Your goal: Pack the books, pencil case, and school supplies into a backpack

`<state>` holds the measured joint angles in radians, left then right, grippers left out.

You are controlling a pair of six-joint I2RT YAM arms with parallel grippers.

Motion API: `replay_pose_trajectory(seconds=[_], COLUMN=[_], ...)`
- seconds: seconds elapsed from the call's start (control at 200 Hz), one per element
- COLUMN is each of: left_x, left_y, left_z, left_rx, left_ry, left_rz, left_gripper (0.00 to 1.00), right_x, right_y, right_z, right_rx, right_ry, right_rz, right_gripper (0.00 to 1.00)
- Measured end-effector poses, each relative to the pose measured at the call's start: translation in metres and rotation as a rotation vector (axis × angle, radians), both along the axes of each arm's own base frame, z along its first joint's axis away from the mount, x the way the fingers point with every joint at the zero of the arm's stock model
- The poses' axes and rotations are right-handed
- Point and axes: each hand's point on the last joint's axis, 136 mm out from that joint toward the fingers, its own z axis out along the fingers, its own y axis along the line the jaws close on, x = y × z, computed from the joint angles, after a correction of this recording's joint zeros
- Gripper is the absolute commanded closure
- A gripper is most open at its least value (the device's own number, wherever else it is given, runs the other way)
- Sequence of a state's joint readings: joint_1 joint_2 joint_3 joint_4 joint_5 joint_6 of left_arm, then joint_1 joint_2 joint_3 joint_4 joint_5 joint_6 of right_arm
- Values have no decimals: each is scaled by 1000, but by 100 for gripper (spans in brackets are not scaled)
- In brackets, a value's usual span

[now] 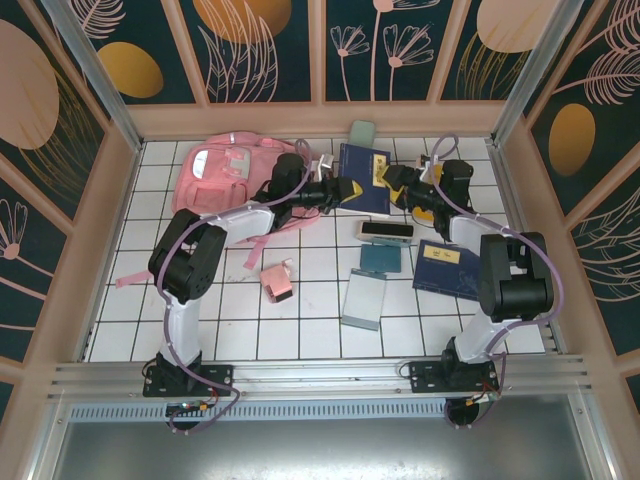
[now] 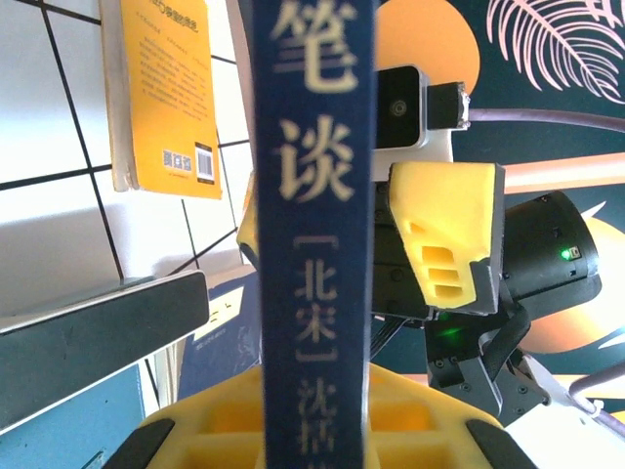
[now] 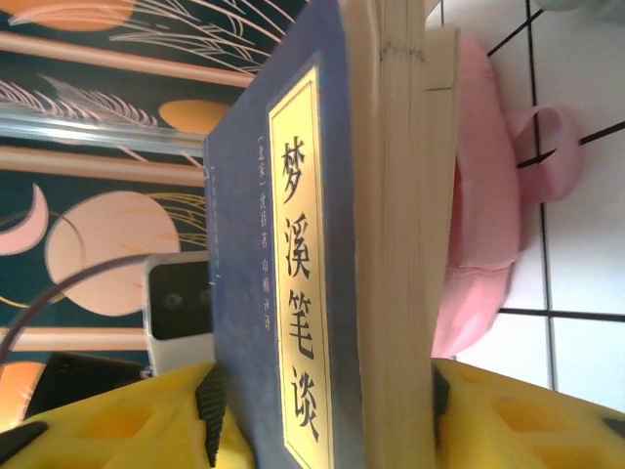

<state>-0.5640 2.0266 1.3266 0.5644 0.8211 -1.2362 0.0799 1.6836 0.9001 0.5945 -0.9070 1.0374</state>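
From here I see both arms reaching to the far middle of the desk (image 1: 310, 330), where they meet on one navy book (image 1: 362, 165). The left tool (image 1: 345, 190) is clenched on it: in its wrist view the spine, with pale print, stands straight up out of the yellow fingers. The right tool (image 1: 393, 182) grasps the same book from the other side. In the right wrist view its pads sit against the labelled cover on one side and the page block on the other.

The book is just right of the backpack (image 1: 225, 172), which lies at the far left with its pink straps trailing toward the near side. In the left wrist view a yellow book (image 2: 161, 98) lies flat on the white tiles beyond the held one.

A second navy book (image 1: 447, 268) with a pale label lies at the right, beside the right arm. The mint-green case (image 1: 362, 132) is against the far wall. In the middle sit the black-and-cream box (image 1: 386, 232), the teal pad (image 1: 381, 259) just nearer, and the grey-blue box (image 1: 365, 299) nearer again. The pink box (image 1: 277, 281) is to their left.
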Motion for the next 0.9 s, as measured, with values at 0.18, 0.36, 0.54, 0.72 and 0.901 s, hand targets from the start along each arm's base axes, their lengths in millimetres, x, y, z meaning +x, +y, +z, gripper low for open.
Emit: replay_pose_trajectory(seconds=[0.18,0.36,0.54,0.72,0.901], left_x=[2,1,20,51,77], left_y=[10,20,46,86,121], left_z=[5,-5,-16,-30,-44], left_rx=[-5,50,211,434,691], left_ry=[1,-6,-44,-92,-152], left_rz=[-11,-31,29,179,302], left_gripper=[93,56,51,51,50], right_x=[-2,-7,-3,2,8], right_y=[4,14,31,30,21], right_z=[6,5,1,-9,-17], right_rx=[10,-27,-113,-180,-254], right_ry=[-11,-1,15,28,44], right_rz=[8,-2,-25,-75,-127], right_gripper=[100,100,100,100,100])
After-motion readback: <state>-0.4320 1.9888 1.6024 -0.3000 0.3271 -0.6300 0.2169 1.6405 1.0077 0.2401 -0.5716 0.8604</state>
